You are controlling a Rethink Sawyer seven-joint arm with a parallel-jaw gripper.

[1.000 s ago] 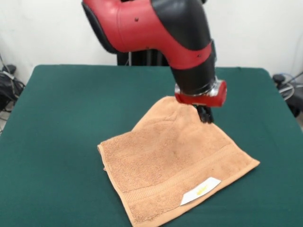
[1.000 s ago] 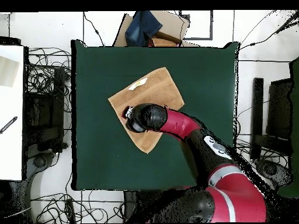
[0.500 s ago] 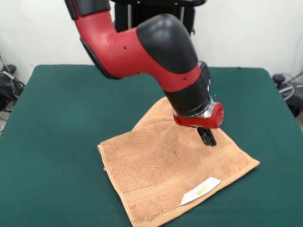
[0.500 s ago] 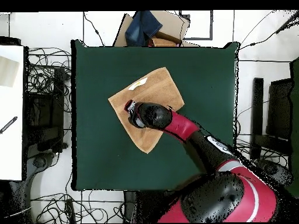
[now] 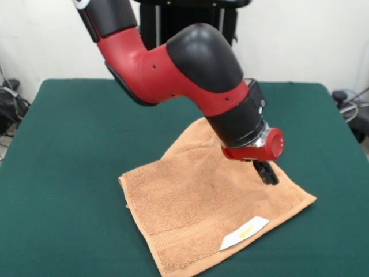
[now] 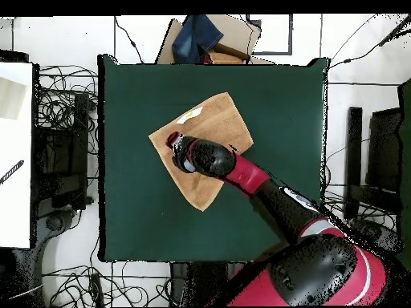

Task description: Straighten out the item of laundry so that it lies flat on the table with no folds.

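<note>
The table (image 5: 75,150), topped in dark green felt, is seen filling most of the front view and forming a large green rectangle in the overhead view (image 6: 136,208). The red and black arm (image 5: 184,75) is seen reaching down over it from the far side, its wrist tilted toward the towel; from above, the arm (image 6: 257,180) is shown stretching from the base across the cloth. The item of laundry (image 5: 190,213), an orange-tan terry towel, is laid out near the middle of the table, turned so that its corners point like a diamond (image 6: 210,128). A fold is seen along its far part, where a flap is doubled over the lower layer and narrows to a point near the arm. A woven border band is visible along the near edge, and a small white label (image 5: 244,232) with yellow print is placed beside that band. The gripper (image 5: 266,172) is held just above or on the towel's right part; its fingers are closed
</note>
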